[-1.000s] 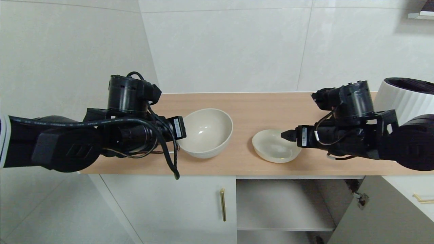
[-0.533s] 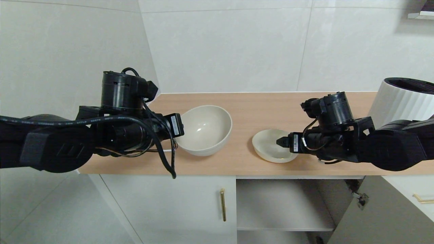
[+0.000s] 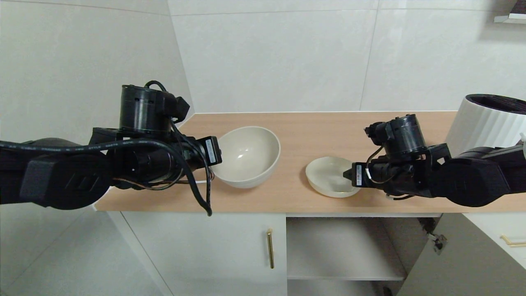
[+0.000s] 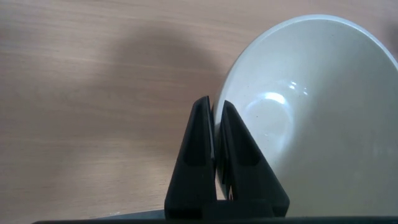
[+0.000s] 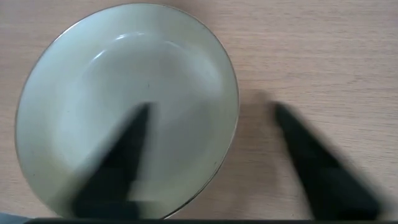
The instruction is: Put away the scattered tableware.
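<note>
A deep cream bowl (image 3: 250, 156) hangs tilted just above the wooden counter (image 3: 312, 127), left of centre. My left gripper (image 3: 217, 150) is shut on the bowl's near-left rim; in the left wrist view its fingers (image 4: 202, 124) pinch the bowl (image 4: 311, 112) wall from both sides. A shallow pale dish (image 3: 328, 176) rests on the counter near the front edge. My right gripper (image 3: 348, 173) is at the dish's right side, open. In the right wrist view the right gripper (image 5: 211, 118) straddles the rim of the dish (image 5: 93, 106), one finger over its inside, the other outside.
A white ribbed container (image 3: 489, 119) stands at the counter's right end, behind my right arm. Below the counter an open cupboard (image 3: 341, 246) shows a bare shelf, next to a shut door with a brass handle (image 3: 269, 248). A tiled wall closes the left side.
The left gripper has raised the bowl a little and drawn it slightly leftward. The right gripper has dropped lower and settled at the dish's right rim.
</note>
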